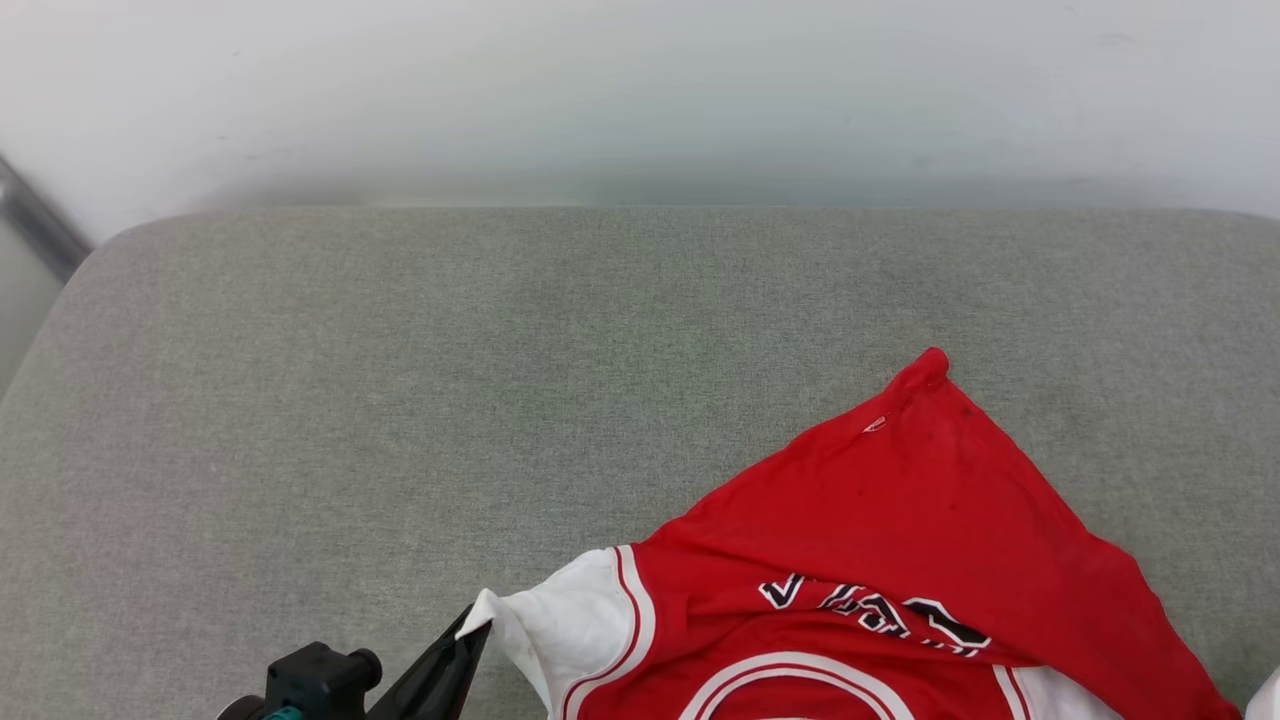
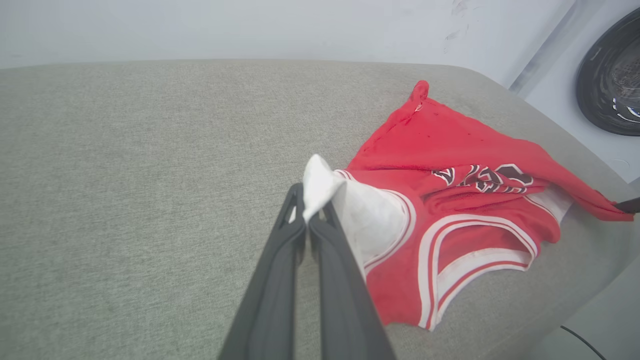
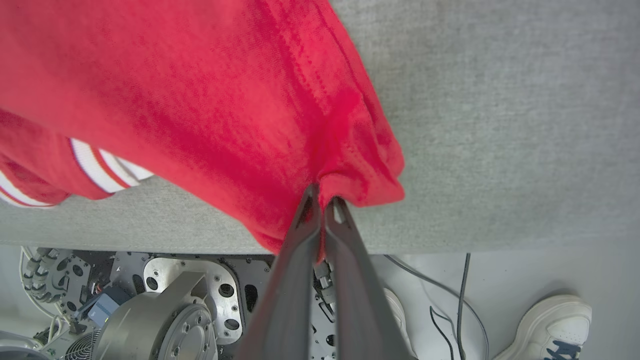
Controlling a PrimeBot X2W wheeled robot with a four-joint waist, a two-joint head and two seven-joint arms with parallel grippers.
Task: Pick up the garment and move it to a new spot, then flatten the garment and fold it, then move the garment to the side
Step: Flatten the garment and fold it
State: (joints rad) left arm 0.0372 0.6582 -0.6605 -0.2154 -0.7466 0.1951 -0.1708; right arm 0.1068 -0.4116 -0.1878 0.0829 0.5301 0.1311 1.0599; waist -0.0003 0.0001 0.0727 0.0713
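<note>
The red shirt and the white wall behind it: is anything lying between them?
Nothing. In the head view, the grey padded surface runs bare from the red shirt to the white wall.

Grey fabric-covered surface against white wall; dark round door, perhaps washer; pale floor.

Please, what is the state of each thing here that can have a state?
garment: crumpled, not yet folded, resting on the grey cushion
left hand: shut on the garment's white sleeve
right hand: shut on a red edge of the garment
</note>
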